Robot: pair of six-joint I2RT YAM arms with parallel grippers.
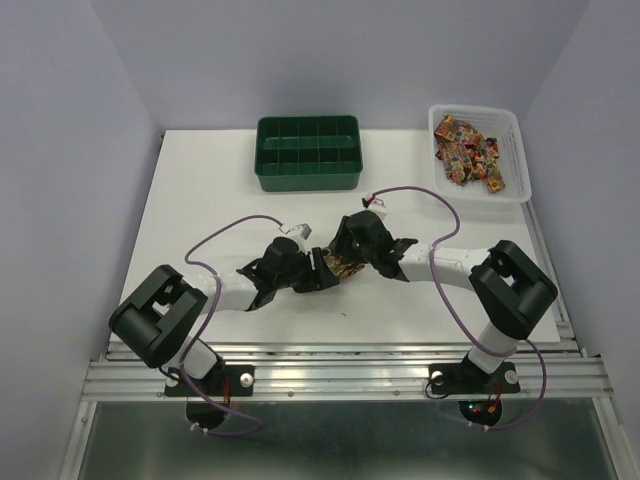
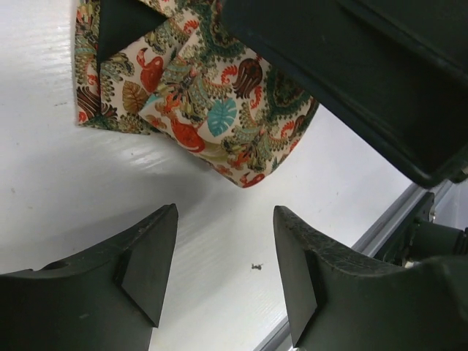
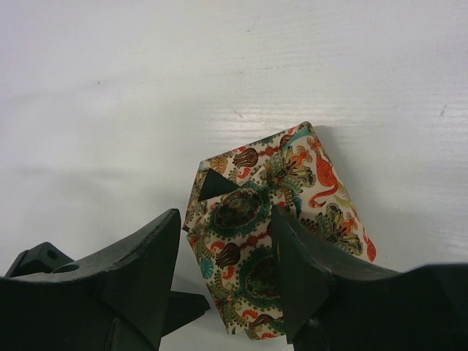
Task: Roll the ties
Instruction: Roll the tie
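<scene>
A rolled tie with a cream, red and green pattern lies mid-table, where both arms meet. My left gripper stands open just short of the tie, with only bare table between its fingers. My right gripper stands over the same tie with its jaws apart. Its right finger covers part of the roll and its left finger stays just off the roll's edge. A dark triangle of fabric shows on the roll. In the top view the left gripper and the right gripper nearly touch.
A green compartment tray stands at the back centre. A white basket at the back right holds more patterned ties. The table's metal front rail runs in front of the left gripper.
</scene>
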